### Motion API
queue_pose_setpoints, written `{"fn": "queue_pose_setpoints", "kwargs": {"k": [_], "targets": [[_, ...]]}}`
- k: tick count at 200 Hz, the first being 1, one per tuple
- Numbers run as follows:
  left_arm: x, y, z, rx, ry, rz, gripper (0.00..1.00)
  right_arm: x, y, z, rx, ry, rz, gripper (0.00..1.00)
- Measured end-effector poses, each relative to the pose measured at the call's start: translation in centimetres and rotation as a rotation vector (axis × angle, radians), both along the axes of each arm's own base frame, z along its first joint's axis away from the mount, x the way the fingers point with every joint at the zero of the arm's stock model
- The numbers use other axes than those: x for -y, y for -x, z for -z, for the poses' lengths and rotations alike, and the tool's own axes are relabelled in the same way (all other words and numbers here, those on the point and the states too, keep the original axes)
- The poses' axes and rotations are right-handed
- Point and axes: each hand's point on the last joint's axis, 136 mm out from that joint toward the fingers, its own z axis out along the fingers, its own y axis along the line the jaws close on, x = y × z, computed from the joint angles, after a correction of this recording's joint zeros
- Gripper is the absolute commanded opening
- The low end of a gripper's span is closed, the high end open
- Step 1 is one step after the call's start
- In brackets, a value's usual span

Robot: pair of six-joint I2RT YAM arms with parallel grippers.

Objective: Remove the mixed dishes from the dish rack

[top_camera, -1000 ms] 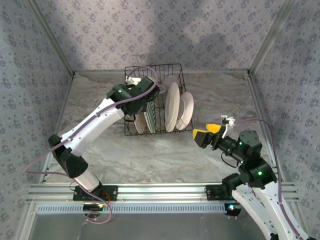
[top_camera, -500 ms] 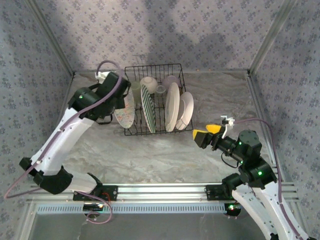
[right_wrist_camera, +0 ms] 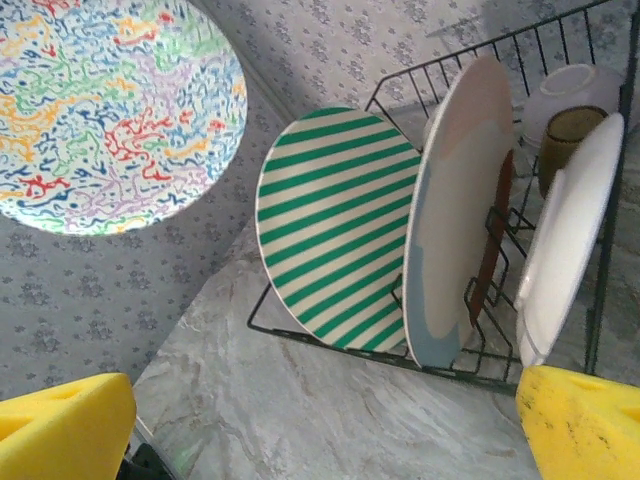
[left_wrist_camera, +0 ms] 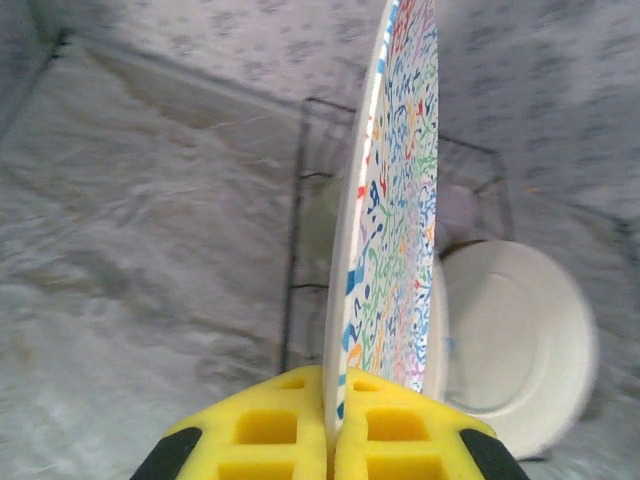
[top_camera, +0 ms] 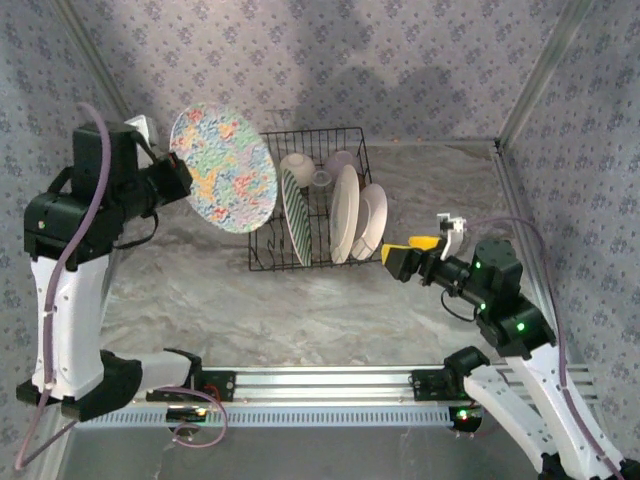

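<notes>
My left fingers (left_wrist_camera: 305,445) are pressed narrow on the lower rim of a plate covered in many-coloured squiggles (left_wrist_camera: 395,200), one yellow pad on each face. The plate stands on edge between them. From above, it (top_camera: 222,168) hangs in the air well off the bench (top_camera: 330,310), just left of the dish rack (top_camera: 310,131), with its patterned face turned toward the right side of the cell. In that view its right edge overlaps the rack's left side, and I cannot tell how high above the wires it sits. My left fingers (top_camera: 178,180) grip it from the left.

My right fingers (top_camera: 405,262) are spread wide and hold nothing. They hover near the rack's right front corner and point at it. Through that wrist I see a yellow pad (right_wrist_camera: 65,425) at each lower corner, with the rack (right_wrist_camera: 330,345) between them.

The rest of the dishes sit in the rack:
- A green-striped plate (right_wrist_camera: 335,230) stands on edge at the left.
- A large pale plate (right_wrist_camera: 455,220) leans just beside it.
- A white plate (right_wrist_camera: 565,250) stands further right.
- Behind them are a pale bowl (right_wrist_camera: 575,90) and an amber cup (right_wrist_camera: 570,130).

From above, the striped plate (top_camera: 295,215) and the two white ones stand in a row across the rack. A cream bowl (top_camera: 297,165) and a lavender bowl (top_camera: 342,160) sit at the back.
</notes>
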Motion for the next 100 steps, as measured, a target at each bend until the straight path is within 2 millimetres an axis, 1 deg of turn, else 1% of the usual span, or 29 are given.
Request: {"fn": "queue_pose_setpoints", "kwargs": {"k": [8, 20, 26, 32, 40, 50, 57, 60, 71, 90, 100], "targets": [[0.9, -0.1, -0.9, 0.02, 0.05, 0.047, 0.0, -0.3, -0.2, -0.5, -0.004, -0.002, -0.012, 1.0], [2.3, -0.2, -1.6, 0.03, 0.114, 0.11, 0.0, -0.8, -0.3, -1.3, -0.004, -0.015, -0.036, 1.0], [3.2, -0.5, -2.0, 0.034, 0.159, 0.153, 0.0, -1.1, -0.3, -1.8, -0.006, -0.026, -0.05, 1.0], [4.0, -0.8, -2.1, 0.034, 0.192, 0.185, 0.0, -1.4, -0.4, -2.1, -0.008, -0.036, -0.063, 1.0], [5.6, -1.4, -2.3, 0.028, 0.261, 0.249, 0.0, -1.7, -0.4, -3.0, -0.006, -0.054, -0.084, 1.0], [7.0, -2.2, -2.2, 0.018, 0.323, 0.307, 0.0, -2.0, -0.5, -4.0, -0.008, -0.072, -0.1, 1.0], [8.4, -3.0, -1.8, -0.002, 0.38, 0.355, 0.0, -2.3, -0.6, -5.5, 0.001, -0.095, -0.113, 1.0], [8.7, -3.2, -1.7, -0.007, 0.395, 0.368, 0.0, -2.3, -0.7, -5.6, 0.002, -0.097, -0.114, 1.0], [10.3, -4.5, -0.6, -0.045, 0.459, 0.418, 0.0, -2.4, -1.1, -7.4, 0.007, -0.131, -0.125, 1.0], [12.0, -6.2, 1.4, -0.11, 0.546, 0.466, 0.0, -2.6, -2.0, -10.3, 0.004, -0.201, -0.142, 1.0], [12.6, -6.8, 2.2, -0.134, 0.576, 0.479, 0.0, -2.7, -2.3, -11.4, 0.005, -0.233, -0.15, 1.0]]}}
